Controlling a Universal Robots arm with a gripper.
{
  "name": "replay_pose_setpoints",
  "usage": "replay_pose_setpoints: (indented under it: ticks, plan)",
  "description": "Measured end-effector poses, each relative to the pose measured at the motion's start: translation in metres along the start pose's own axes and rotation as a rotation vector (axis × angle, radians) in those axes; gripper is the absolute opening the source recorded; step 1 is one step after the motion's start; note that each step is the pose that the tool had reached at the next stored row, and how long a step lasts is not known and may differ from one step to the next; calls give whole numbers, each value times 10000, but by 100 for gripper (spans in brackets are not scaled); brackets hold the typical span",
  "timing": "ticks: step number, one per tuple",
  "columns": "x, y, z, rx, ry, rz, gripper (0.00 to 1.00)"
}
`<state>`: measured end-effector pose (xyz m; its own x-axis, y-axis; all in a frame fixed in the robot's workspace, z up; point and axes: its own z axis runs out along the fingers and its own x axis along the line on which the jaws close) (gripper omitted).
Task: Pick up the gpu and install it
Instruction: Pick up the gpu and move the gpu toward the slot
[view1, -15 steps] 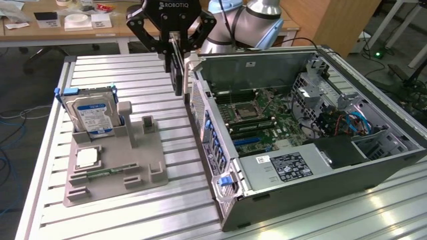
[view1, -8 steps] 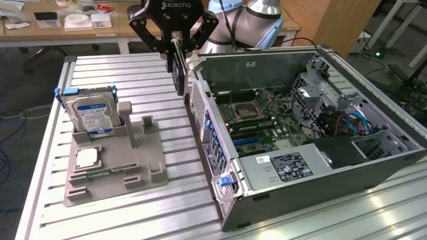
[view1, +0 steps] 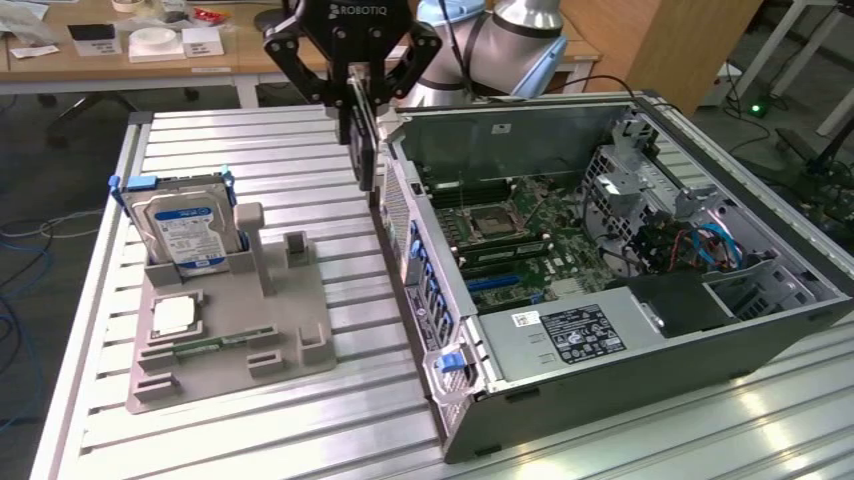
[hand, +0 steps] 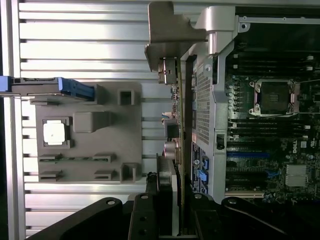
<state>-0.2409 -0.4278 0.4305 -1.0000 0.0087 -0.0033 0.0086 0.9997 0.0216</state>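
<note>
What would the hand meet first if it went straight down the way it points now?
The gpu clamped in the hand would touch first, probably on the slatted table just outside the computer case's rear wall. Depth is unclear, so it might catch that wall's top edge instead.

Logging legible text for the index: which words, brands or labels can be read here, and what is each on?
"ROBOTIQ": white lettering on the black body of the gripper, which holds the gpu.
Power supply label: print too small to read.
Hard drive label: print too small to read.
</note>
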Motion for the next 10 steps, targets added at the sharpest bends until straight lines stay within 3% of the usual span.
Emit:
replay_pose_setpoints:
  ticks: [10]
  plan:
    - [-66,0,0,0,0,0,28]
